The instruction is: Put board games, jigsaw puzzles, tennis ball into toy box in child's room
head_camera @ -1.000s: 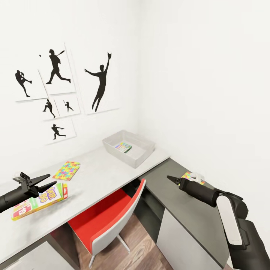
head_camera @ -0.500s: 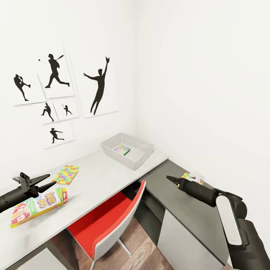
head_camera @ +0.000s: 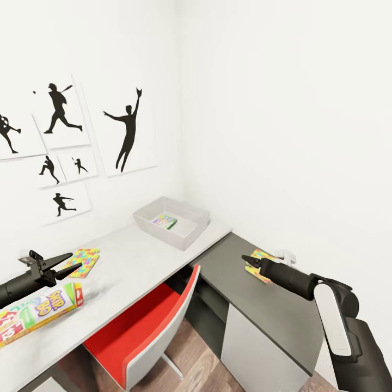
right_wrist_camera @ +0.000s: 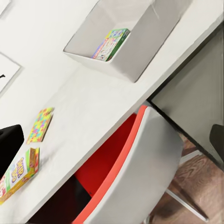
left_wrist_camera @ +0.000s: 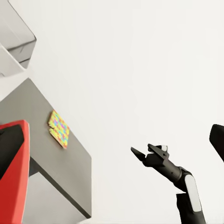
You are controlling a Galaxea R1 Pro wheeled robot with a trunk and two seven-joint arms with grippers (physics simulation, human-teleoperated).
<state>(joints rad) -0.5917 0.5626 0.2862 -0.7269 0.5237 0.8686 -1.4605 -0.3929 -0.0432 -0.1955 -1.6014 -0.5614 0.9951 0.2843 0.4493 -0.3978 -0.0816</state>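
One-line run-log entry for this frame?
toy box: one game inside | jigsaw puzzles, Skip-Bo box: on tables | left gripper, right gripper: empty

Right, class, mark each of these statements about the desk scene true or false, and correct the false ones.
1. The toy box already holds one colourful boxed item. True.
2. A jigsaw puzzle lies flat on the light table. True.
3. The Skip-Bo board game is inside the toy box. False: it lies on the light table, near the left gripper.
4. The chair at the table has a blue seat. False: the seat is red, with a white back.
5. A second jigsaw puzzle lies on the dark desk, by the right gripper. True.
6. The left gripper is shut. False: its jaws stand apart, holding nothing.
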